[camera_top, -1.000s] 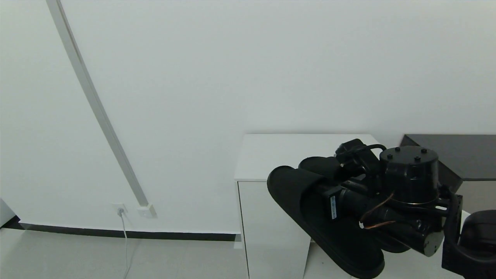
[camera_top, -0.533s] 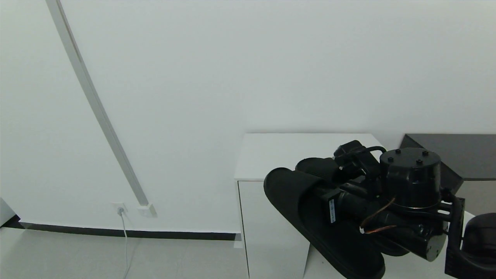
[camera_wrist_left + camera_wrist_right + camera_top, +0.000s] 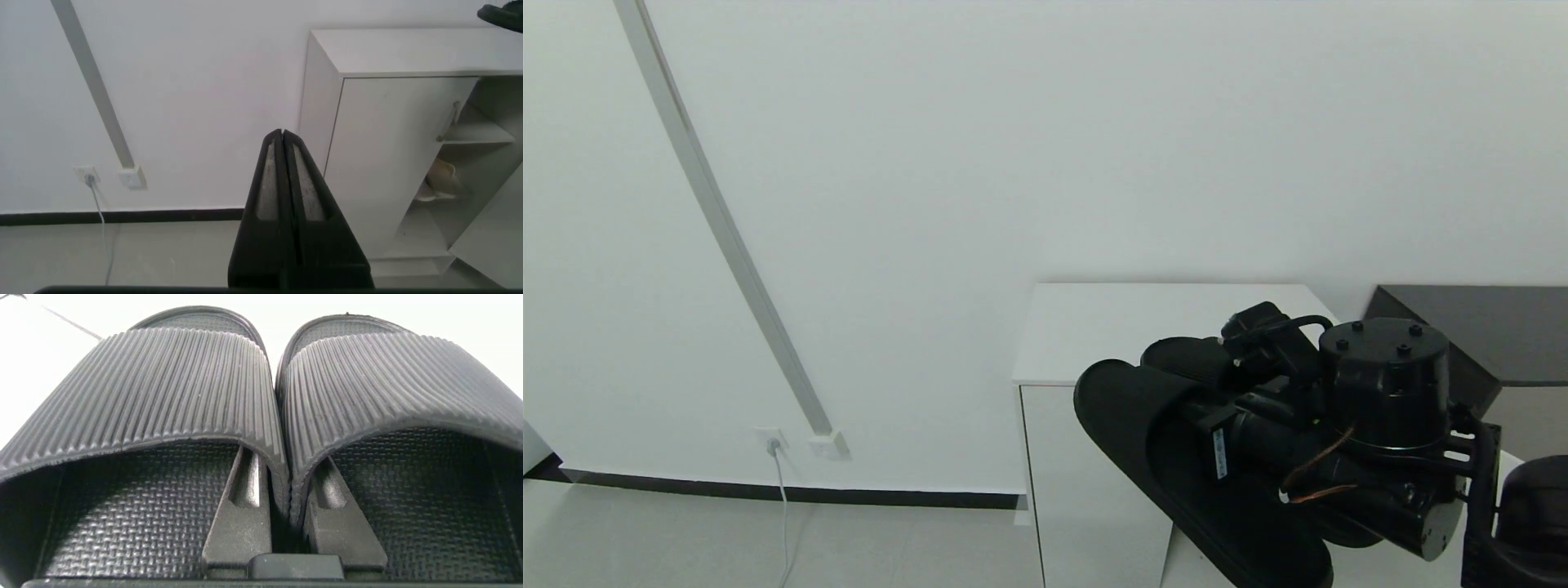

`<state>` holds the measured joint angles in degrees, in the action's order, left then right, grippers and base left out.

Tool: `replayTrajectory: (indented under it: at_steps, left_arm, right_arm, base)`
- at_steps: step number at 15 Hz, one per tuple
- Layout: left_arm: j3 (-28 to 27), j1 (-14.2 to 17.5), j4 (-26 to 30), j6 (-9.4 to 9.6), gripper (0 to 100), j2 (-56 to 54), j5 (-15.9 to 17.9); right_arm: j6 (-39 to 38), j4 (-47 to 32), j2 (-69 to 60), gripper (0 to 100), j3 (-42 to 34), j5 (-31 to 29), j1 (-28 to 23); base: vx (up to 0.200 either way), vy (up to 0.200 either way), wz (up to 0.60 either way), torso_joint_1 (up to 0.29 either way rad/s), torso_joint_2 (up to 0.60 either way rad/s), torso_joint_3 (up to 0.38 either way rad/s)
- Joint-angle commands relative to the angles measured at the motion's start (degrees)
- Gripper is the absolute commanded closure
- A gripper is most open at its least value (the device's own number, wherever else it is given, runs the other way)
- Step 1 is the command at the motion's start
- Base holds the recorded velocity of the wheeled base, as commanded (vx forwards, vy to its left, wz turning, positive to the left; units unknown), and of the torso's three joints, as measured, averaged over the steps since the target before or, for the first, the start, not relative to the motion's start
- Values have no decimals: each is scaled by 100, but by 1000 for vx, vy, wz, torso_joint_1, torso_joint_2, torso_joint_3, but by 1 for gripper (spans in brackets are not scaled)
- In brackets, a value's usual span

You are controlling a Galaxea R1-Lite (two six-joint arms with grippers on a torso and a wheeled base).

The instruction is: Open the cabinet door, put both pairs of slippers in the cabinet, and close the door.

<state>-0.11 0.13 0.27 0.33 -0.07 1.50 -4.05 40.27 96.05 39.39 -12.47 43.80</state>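
Slippers [image 3: 1168, 441], two black ones, hang side by side at 4 o'clock in the head view, in front of the white cabinet [image 3: 1160, 327]. The right gripper [image 3: 282, 465] holds them. One finger [image 3: 243, 498] goes inside each slipper, and the jaws squeeze the two inner walls together. The left gripper [image 3: 282, 147] holds nothing, and its jaws are pressed tight together. The cabinet is open on one side, and a pale slipper [image 3: 440, 180] lies inside. A wall socket [image 3: 772, 441] sits at 8 o'clock.
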Motion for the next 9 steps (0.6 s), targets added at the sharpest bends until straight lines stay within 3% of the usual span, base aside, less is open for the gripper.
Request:
replayTrajectory:
  at_steps: [1,9]
  left_arm:
    - [2,4,0,2,100,7,8]
    - [2,4,0,20,100,7,17]
  right_arm:
    - [0,-1,37,100,8,8,23]
    - [-8,-1,-25,100,-72,17,23]
  base:
    - [0,-200,0,12,12,2]
    - [0,-200,0,2,3,3]
